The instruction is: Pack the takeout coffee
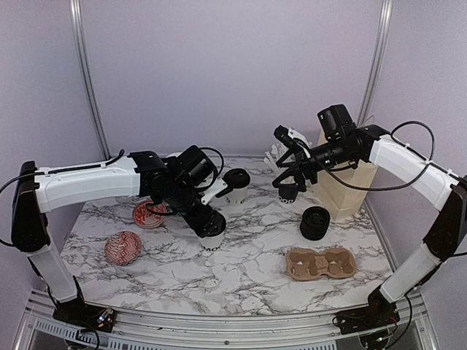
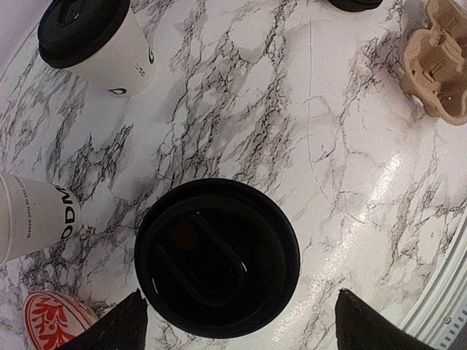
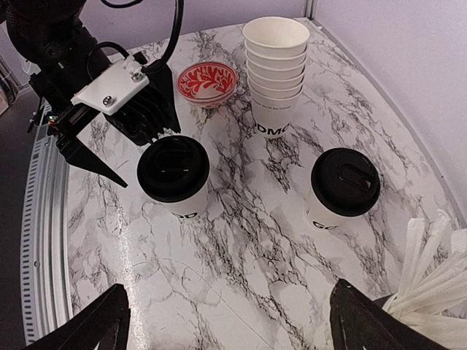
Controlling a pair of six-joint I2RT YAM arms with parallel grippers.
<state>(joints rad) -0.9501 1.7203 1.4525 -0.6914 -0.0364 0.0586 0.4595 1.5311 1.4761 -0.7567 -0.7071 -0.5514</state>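
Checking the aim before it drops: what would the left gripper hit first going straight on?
The black lid of the coffee cup directly beneath the open left gripper, roughly centred under it. How far off it is remains hard to judge.

marble table [image 1: 248, 270] | lidded coffee cups [image 3: 174, 175] | cup stack [image 3: 276, 73] | red bowls [image 1: 122, 248] | carrier [image 1: 321, 262] | lids [image 1: 315, 222]

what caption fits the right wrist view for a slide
Open left tool at one lidded coffee cup, second lidded cup and stacked lidless cups nearby on marble table
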